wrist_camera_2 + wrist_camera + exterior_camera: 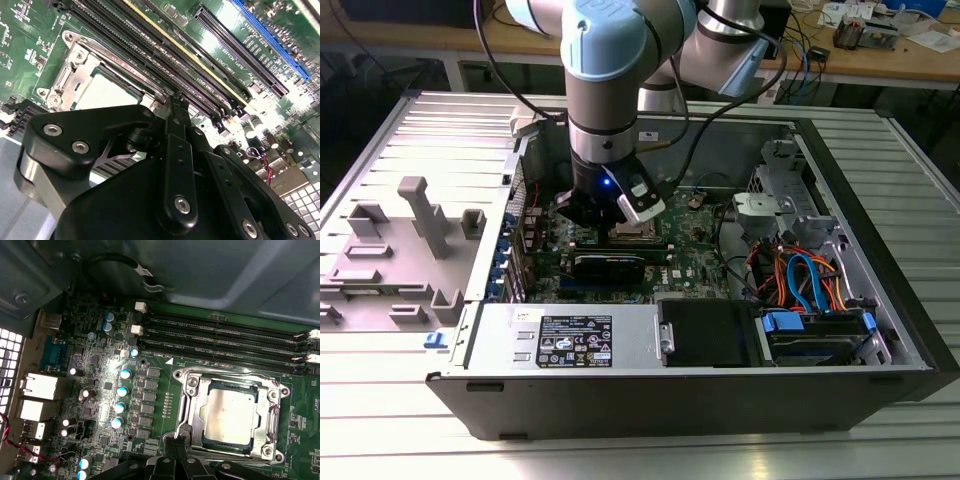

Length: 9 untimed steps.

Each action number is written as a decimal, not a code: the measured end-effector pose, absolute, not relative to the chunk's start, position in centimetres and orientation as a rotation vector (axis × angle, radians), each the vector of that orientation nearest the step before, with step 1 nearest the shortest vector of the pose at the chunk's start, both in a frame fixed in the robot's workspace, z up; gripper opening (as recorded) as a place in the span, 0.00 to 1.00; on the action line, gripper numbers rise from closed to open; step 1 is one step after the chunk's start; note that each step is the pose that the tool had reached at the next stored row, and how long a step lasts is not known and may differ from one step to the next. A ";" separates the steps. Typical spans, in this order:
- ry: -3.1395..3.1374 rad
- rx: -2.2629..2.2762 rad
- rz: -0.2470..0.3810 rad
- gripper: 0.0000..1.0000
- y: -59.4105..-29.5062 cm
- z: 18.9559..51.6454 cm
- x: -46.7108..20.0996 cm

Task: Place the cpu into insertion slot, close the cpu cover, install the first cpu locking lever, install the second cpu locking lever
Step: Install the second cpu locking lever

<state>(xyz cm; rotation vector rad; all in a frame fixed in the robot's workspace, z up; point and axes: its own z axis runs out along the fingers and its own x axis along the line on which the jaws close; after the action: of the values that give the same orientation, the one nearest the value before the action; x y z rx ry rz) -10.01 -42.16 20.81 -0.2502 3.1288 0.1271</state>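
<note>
Here the dull silvery square cpu lies under the thin metal cpu cover; the pincer is shut on nothing.

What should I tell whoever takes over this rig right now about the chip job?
Tool: low inside the open computer case, right over the socket. It is shut, and nothing is seen in its grip.

Chip: already seated in the socket on the green board, silver top showing, in both wrist views.

Cover: the metal frame lies down flat around the chip.

Done: chip placed, cover apparently closed.

Left: both locking levers. Their state is not clear from here, so check them before moving on.
</note>
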 end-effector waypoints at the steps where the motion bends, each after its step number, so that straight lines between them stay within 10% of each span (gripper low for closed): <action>1: 3.129 -0.251 0.128 0.11 -42.1 20.8 -10.0; 9: 3.127 -0.258 0.138 0.11 -41.7 20.5 -10.1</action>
<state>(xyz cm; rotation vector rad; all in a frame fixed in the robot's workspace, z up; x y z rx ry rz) -10.06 -41.75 20.45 -0.2584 3.1272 0.1383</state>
